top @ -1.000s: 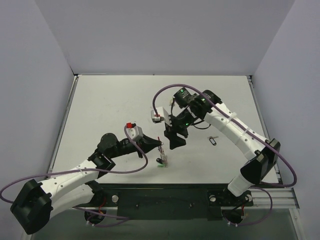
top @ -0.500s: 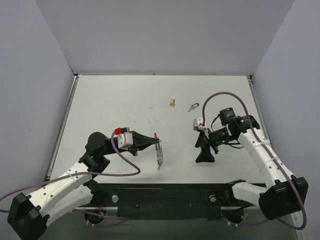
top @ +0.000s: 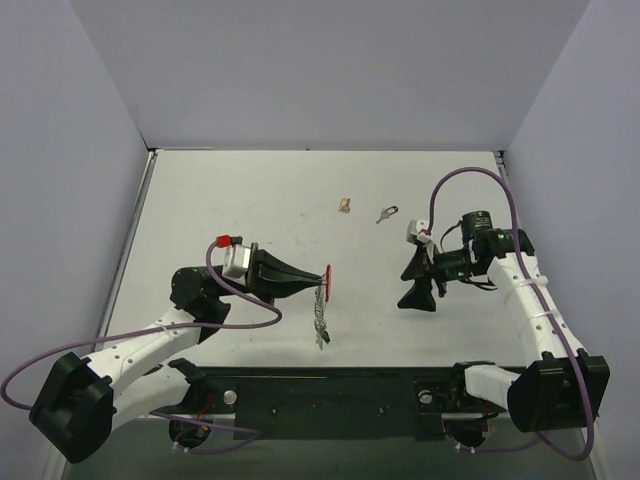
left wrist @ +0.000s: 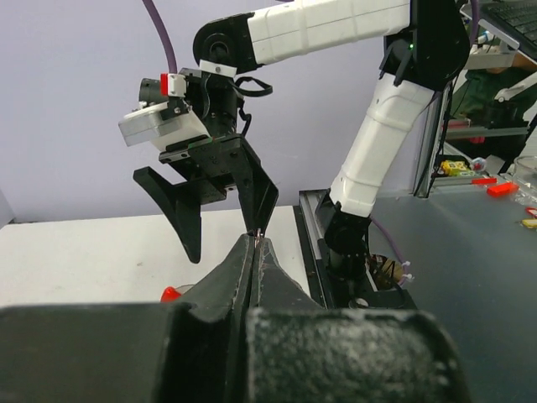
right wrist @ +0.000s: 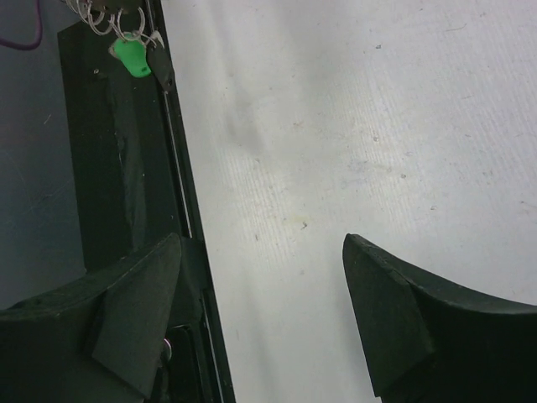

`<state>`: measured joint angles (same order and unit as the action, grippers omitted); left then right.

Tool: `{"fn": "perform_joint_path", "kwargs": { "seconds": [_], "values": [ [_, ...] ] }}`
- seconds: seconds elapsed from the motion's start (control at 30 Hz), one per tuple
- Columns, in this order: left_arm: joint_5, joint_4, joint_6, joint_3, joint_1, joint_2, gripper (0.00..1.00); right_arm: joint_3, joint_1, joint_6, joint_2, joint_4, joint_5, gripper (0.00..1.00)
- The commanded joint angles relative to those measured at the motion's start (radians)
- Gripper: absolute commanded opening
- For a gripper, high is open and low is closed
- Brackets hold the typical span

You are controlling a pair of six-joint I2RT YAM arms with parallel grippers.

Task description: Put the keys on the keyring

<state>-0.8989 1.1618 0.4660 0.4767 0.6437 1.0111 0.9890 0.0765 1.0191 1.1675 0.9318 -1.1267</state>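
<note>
My left gripper (top: 318, 283) is shut on the keyring (top: 322, 310) and holds it above the table. Its red tag (top: 328, 279) sits at the fingertips and the chain of rings dangles down. In the left wrist view the jaws (left wrist: 255, 242) are pressed together on a thin bit of metal, with a red piece (left wrist: 170, 293) beside them. My right gripper (top: 411, 285) is open and empty to the right, and also shows in the left wrist view (left wrist: 225, 243). In the right wrist view (right wrist: 264, 290) bare table lies between the fingers, with the keyring's lower rings and a green tag (right wrist: 132, 56) at top left. One small key (top: 386, 214) lies on the far table.
A small tan scrap (top: 344, 205) lies left of the key. The black base rail (top: 330, 390) runs along the near edge, just below the dangling keyring. Grey walls close the left, right and far sides.
My right arm has swung from the middle over to the right side, gripper open. My left gripper has lifted with the keyring, which now hangs free.
</note>
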Motion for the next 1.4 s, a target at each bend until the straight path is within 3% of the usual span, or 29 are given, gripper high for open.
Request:
{"fn": "perform_joint_path", "kwargs": {
  "seconds": [0.0,0.17,0.47,0.63,0.87,1.07,1.23,1.37],
  "values": [
    [0.024,0.248,0.187,0.016,-0.015,0.035,0.0,0.019,-0.007,0.035,0.038,0.038,-0.051,0.73],
    [0.162,0.413,0.315,-0.019,-0.013,0.107,0.0,0.011,-0.007,0.163,0.073,0.117,-0.065,0.73],
    [0.487,0.306,0.241,-0.056,0.106,0.13,0.0,0.069,0.101,0.171,0.119,0.136,-0.047,0.68],
    [0.642,0.277,0.13,-0.079,0.232,0.135,0.0,0.284,0.221,-0.093,0.213,0.133,0.034,0.58],
    [0.799,0.24,0.007,-0.127,0.339,0.095,0.0,0.424,0.249,-0.293,0.221,0.09,-0.022,0.58],
    [0.919,0.309,-0.075,-0.144,0.396,0.11,0.0,0.413,0.34,-0.725,0.162,-0.204,0.068,0.57],
    [0.983,0.416,-0.147,-0.145,0.441,0.147,0.0,0.386,0.393,-0.872,0.12,-0.402,-0.007,0.51],
    [0.988,0.443,-0.184,-0.129,0.458,0.155,0.0,0.396,0.401,-0.83,0.126,-0.399,-0.079,0.46]
  ]
}}
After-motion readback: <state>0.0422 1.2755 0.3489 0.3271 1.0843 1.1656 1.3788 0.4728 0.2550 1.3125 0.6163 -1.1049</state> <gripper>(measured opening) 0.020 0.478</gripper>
